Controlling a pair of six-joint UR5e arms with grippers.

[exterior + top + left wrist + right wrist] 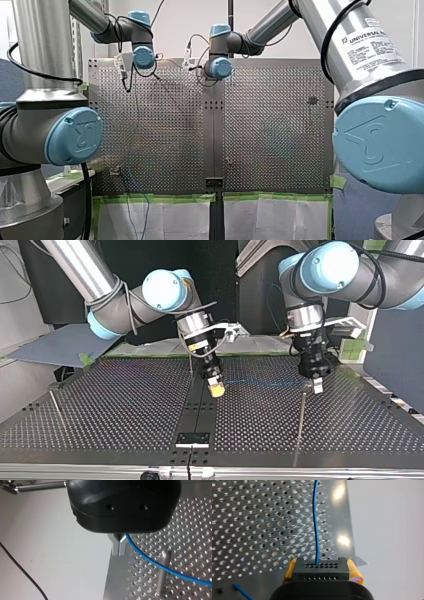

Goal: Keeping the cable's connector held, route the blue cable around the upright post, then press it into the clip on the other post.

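Right wrist view, connector point(322, 572) in right end effector point(322, 566), cable point(315, 525) ahead

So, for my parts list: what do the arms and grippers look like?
My left arm and my right arm are silver tubes with light-blue joint caps and black cables; the right bears a Universal Robots label. My left gripper is black with metal jaws, my right gripper black with yellow pads.

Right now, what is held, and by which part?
My right gripper clamps the black perforated connector block by its sides; my left gripper pinches the thin blue cable away from that block.
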